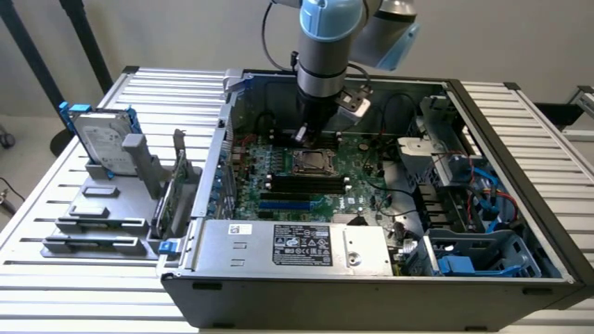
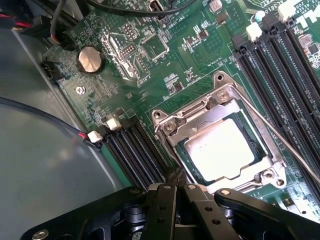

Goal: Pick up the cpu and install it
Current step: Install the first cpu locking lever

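Observation:
The cpu (image 2: pixel 220 150), a flat square chip with a silvery top, lies in the motherboard socket with the metal load frame (image 2: pixel 200 112) around its edges. In the exterior view the cpu (image 1: pixel 311 161) sits in the middle of the green motherboard inside the open computer case. My gripper (image 2: pixel 175 186) is shut with nothing between its fingers, its tips right at the socket's edge. In the exterior view the gripper (image 1: pixel 304 136) hangs straight down just above the socket's far side. The thin wire lever (image 2: pixel 280 142) runs along one side of the socket.
Black memory slots (image 2: pixel 280 75) flank the socket, and a coin battery (image 2: pixel 90 59) sits further off. The case's walls (image 1: pixel 501 139) enclose the board, with a power supply (image 1: pixel 297 243) at the front. A hard drive (image 1: pixel 100 142) with blue brackets stands on a grey holder at the exterior view's left.

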### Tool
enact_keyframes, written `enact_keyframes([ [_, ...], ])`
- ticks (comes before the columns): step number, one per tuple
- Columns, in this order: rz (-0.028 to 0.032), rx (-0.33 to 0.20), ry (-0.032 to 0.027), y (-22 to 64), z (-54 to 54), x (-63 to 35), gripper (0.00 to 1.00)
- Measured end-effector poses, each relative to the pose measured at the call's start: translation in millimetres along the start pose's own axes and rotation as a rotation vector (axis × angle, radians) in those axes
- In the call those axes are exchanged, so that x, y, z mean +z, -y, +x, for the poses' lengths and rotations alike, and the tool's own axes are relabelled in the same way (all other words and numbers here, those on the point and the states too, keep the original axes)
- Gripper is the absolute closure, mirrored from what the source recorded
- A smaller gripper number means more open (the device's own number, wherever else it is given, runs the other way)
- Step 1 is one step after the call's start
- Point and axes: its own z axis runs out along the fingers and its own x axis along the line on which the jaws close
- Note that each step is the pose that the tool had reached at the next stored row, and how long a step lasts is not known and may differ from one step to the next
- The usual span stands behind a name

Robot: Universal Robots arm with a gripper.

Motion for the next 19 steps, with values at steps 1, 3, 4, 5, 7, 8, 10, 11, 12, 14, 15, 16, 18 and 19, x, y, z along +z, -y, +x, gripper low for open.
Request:
enact_keyframes([
  [1,0.0002,0.000,0.0004,-1.0,0.6,0.0,0.89],
  [3,0.0009,0.000,0.0011,-3.0,1.9,0.0,0.89],
  [4,0.0013,0.000,0.0013,-4.0,2.6,0.1,0.89],
  [5,0.0016,0.001,0.0017,-5.0,3.2,0.1,0.89],
  [7,0.0024,0.001,0.0023,-6.9,4.5,0.1,0.89],
  [8,0.0028,0.001,0.0027,-7.9,5.1,0.1,0.89],
  [10,0.0036,0.001,0.0034,-10.0,6.4,0.1,0.89],
  [11,0.0039,0.001,0.0037,-10.9,7.0,0.1,0.89],
  [12,0.0044,0.001,0.0036,-11.8,7.6,0.2,0.89],
  [14,0.0049,0.001,0.0042,-13.3,8.6,0.2,0.89],
  [15,0.0050,0.001,0.0044,-13.9,8.9,0.2,0.89],
  [16,0.0053,0.002,0.0045,-14.5,9.3,0.3,0.89],
  [18,0.0058,0.002,0.0047,-15.5,10.0,0.3,0.89],
  [19,0.0060,0.002,0.0048,-15.9,10.3,0.3,0.89],
])
